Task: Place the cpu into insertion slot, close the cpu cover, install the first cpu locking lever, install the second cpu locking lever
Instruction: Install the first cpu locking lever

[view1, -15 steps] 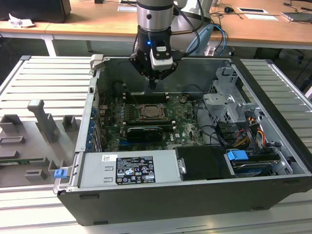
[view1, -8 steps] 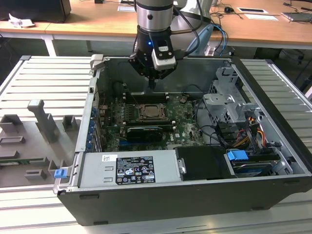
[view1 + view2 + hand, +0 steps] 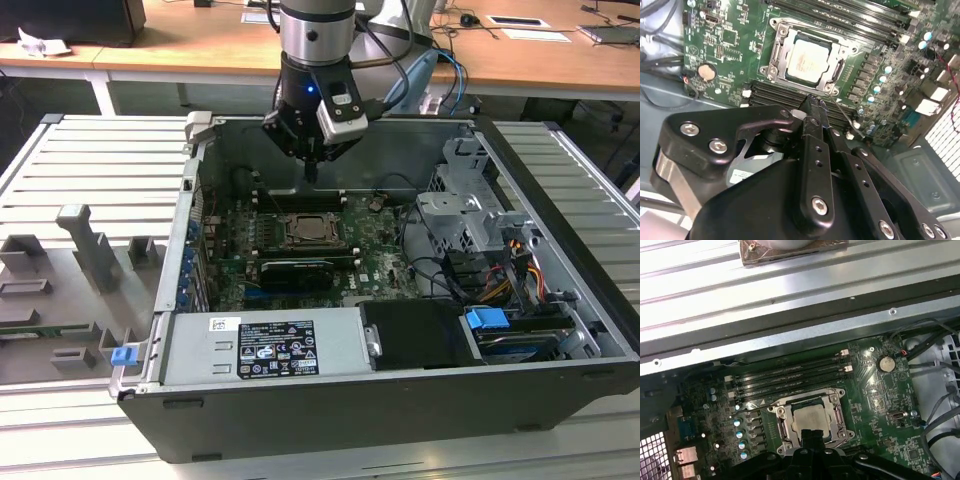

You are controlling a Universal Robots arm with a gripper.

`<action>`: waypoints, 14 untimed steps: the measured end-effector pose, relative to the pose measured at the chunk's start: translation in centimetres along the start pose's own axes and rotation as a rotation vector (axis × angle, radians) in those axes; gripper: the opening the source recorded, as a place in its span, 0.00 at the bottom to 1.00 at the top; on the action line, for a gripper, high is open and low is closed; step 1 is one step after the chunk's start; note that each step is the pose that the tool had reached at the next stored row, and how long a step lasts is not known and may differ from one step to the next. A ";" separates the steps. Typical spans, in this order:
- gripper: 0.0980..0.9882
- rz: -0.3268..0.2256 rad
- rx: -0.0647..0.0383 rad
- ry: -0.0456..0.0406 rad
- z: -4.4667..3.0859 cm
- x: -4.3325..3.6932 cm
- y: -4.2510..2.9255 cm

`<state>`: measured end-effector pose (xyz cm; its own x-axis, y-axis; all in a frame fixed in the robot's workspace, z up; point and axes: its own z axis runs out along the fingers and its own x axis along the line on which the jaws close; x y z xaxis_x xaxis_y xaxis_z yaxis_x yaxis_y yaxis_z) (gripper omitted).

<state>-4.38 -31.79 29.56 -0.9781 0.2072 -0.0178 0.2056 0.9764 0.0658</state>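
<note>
Over the board, just beside the slot, I see the gripper clenched and empty. Cpu sits in the slot, cover apparently down (levers unclear). Risk: an off-line descent could strike the cover or neighbouring components.

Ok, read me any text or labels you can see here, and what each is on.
Nothing reads clearly.
Black label on the silver power supply box: print too small.
White sticker beside it: blurred.
cpu top: faint marks, illegible.
Green circuit board: white markings, too small.
</note>
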 end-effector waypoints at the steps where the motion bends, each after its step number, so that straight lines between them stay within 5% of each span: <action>1: 0.01 -0.019 0.000 0.0012 0.00 0.00 0.00; 14: 0.01 -0.200 -0.004 0.0131 0.04 0.06 -0.02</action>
<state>-4.44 -31.79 29.52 -0.9998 0.0086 -0.0178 0.0074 0.9978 0.0659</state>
